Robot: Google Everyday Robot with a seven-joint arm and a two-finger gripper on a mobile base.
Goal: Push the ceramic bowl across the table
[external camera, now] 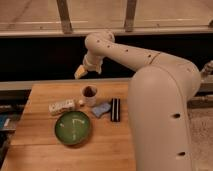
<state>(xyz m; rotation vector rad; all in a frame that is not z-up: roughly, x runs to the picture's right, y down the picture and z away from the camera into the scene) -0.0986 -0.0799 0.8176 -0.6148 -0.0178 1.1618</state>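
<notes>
the robot arm (160, 100) fills the right of the view, its pale bulk hiding that side of the bench (40, 150), a honey-tan plank top. the ceramic bowl (73, 128), green, glossy and round, sits left of centre on the bench towards the near edge. being round, it has no long axis to line up with. behind it lie a pale packet (62, 106), a blue cloth (100, 109) and a black bar (115, 109), with a small white cup (90, 95) further back. the end effector (81, 72) hangs in the air over the bench's far edge, spread wide and holding nothing, well apart from the bowl. the bowl lies towards the camera from it and lower, almost straight in line. the cup and packet stand between them, so a descent probably has to clear those first.
</notes>
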